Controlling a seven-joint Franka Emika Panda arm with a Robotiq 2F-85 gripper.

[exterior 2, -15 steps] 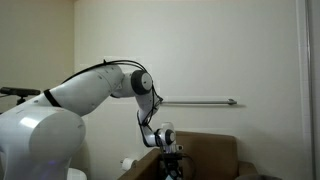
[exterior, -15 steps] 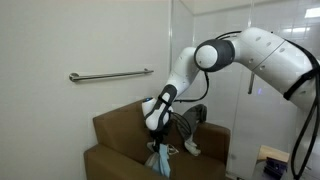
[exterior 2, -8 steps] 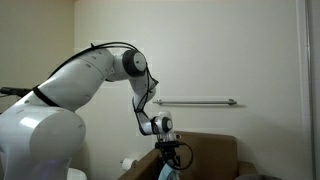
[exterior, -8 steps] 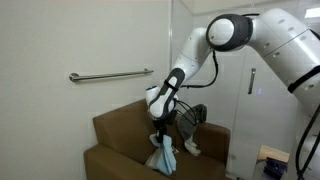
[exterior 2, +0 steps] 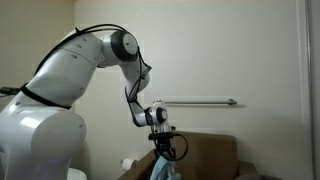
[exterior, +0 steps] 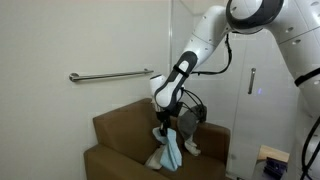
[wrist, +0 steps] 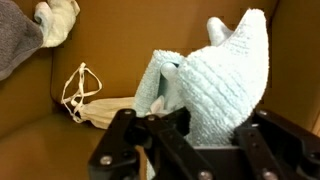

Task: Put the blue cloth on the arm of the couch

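Note:
The light blue cloth [exterior: 170, 152] hangs from my gripper [exterior: 165, 128] over the seat of the brown couch [exterior: 115, 130]. It also shows in an exterior view [exterior 2: 161, 169] below the gripper [exterior 2: 161, 152]. In the wrist view the cloth [wrist: 215, 85] fills the space between the jaws [wrist: 190, 125], which are shut on it. The near couch arm [exterior: 120, 158] lies to the lower left of the cloth, the far arm [exterior: 212, 135] behind it.
On the couch seat lie a cream pouch with drawstrings [wrist: 85, 95] and a white bundle [wrist: 58, 18]; a grey cloth is draped over a couch arm. A metal grab rail [exterior: 110, 75] is on the wall above the couch. A glass partition [exterior: 250, 80] stands beside it.
My gripper has risen and shifted away from the couch back, lifting the blue cloth off the seat so that it hangs higher. The arm's upper links have swung upward.

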